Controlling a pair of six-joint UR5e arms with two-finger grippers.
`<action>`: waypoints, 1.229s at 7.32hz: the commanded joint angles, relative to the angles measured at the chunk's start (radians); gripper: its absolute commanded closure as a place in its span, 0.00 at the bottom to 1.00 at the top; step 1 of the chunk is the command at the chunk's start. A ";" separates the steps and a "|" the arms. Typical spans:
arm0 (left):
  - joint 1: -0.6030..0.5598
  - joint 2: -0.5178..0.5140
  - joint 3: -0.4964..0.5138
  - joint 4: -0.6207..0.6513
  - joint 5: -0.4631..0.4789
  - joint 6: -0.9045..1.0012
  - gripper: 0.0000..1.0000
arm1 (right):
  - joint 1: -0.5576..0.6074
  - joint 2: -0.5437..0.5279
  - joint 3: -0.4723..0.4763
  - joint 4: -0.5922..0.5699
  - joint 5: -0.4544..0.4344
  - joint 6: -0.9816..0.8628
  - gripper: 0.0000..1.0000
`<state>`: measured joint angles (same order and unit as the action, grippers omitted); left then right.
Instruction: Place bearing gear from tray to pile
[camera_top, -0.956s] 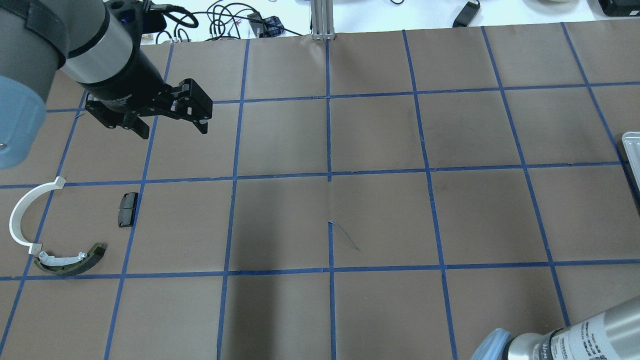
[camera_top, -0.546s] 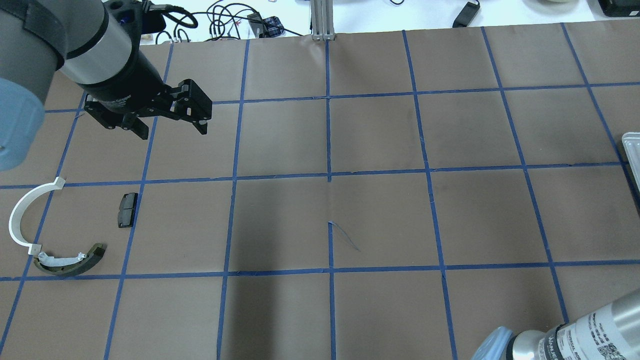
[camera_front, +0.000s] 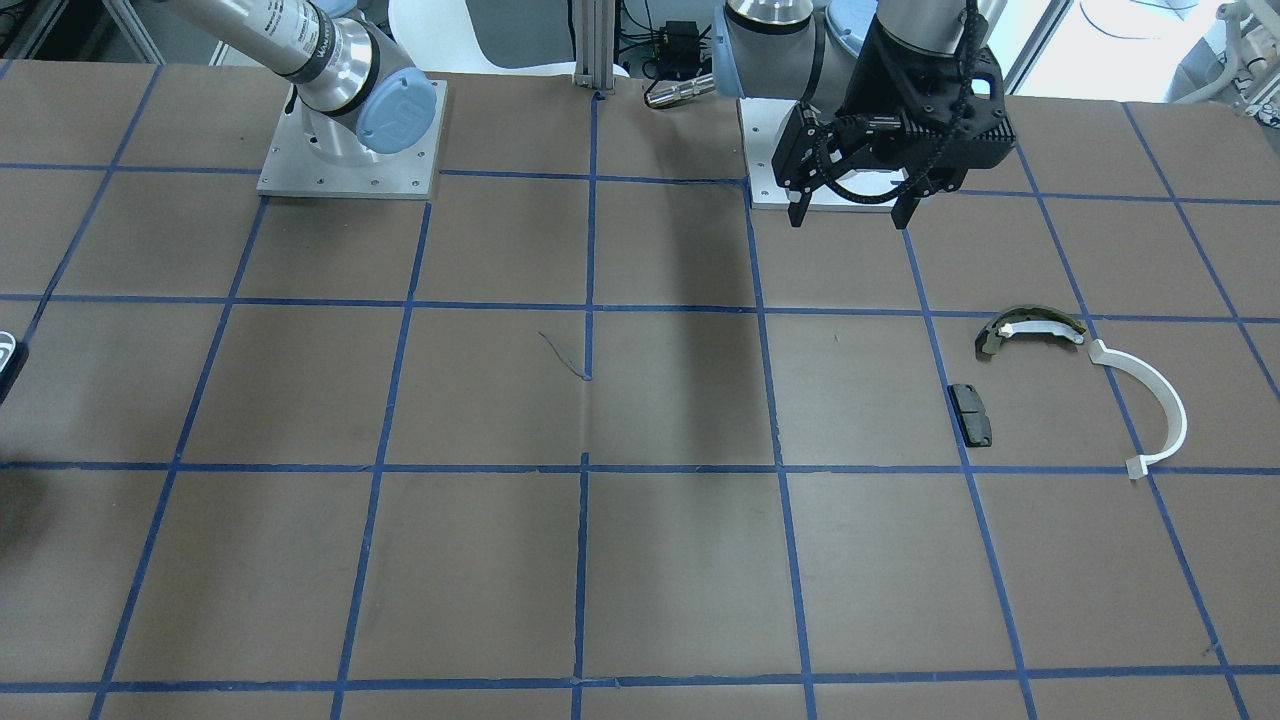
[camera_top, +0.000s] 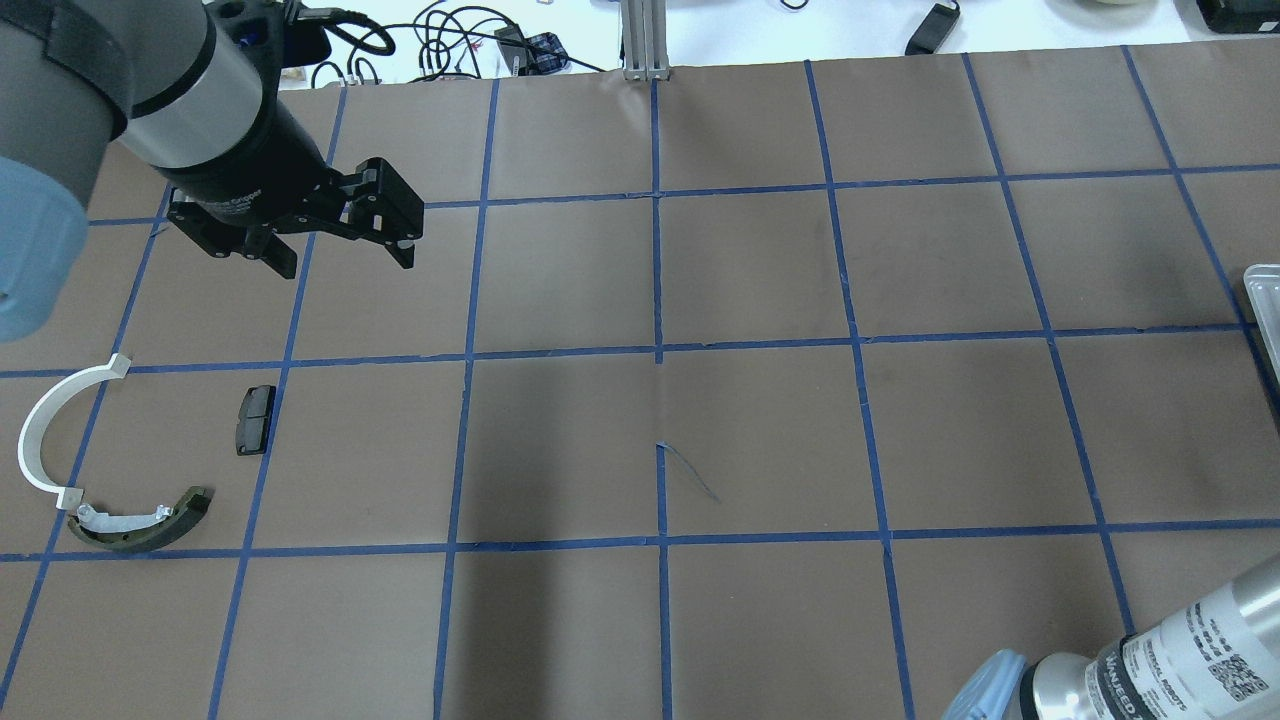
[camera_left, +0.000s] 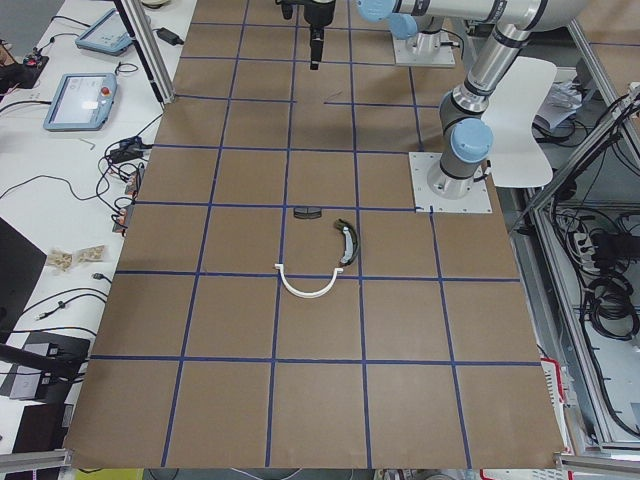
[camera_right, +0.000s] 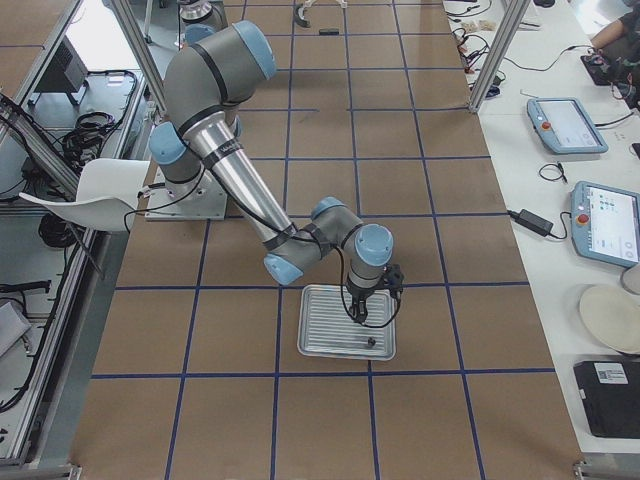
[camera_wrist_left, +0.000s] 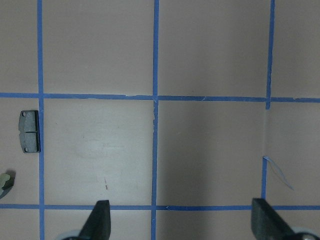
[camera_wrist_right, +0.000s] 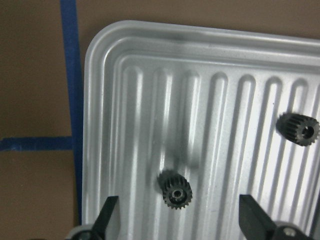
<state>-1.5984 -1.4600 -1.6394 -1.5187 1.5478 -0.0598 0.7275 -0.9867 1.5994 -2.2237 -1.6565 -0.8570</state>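
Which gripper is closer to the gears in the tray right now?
Right. The right gripper hangs open over the tray, a bearing gear below its fingers. The left gripper is at the table's far end, near the black pad.

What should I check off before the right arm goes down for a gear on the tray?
1. Right gripper open: ok, fingers wide apart.
2. Target gear lined up: ok, roughly centred between the fingers in the wrist view.
3. Second gear clear of the grasp: ok, well apart on the tray.
4. Height left above the tray: cannot tell.
5. Left gripper out of the way: ok, open, holding nothing, far from the tray.
6. Room at the pile: ok, black pad lies apart from the touching shoe and half-ring.
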 joint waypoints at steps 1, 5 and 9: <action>0.000 0.000 0.000 0.000 0.000 0.000 0.00 | 0.000 0.022 -0.001 -0.027 0.000 0.003 0.19; 0.000 0.000 0.000 0.000 0.000 0.000 0.00 | 0.000 0.023 0.001 -0.027 -0.003 0.010 0.52; 0.000 0.000 0.000 -0.002 0.000 0.000 0.00 | 0.000 0.022 0.002 -0.016 -0.040 0.007 1.00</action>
<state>-1.5984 -1.4601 -1.6398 -1.5190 1.5478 -0.0598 0.7271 -0.9634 1.6015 -2.2474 -1.6693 -0.8481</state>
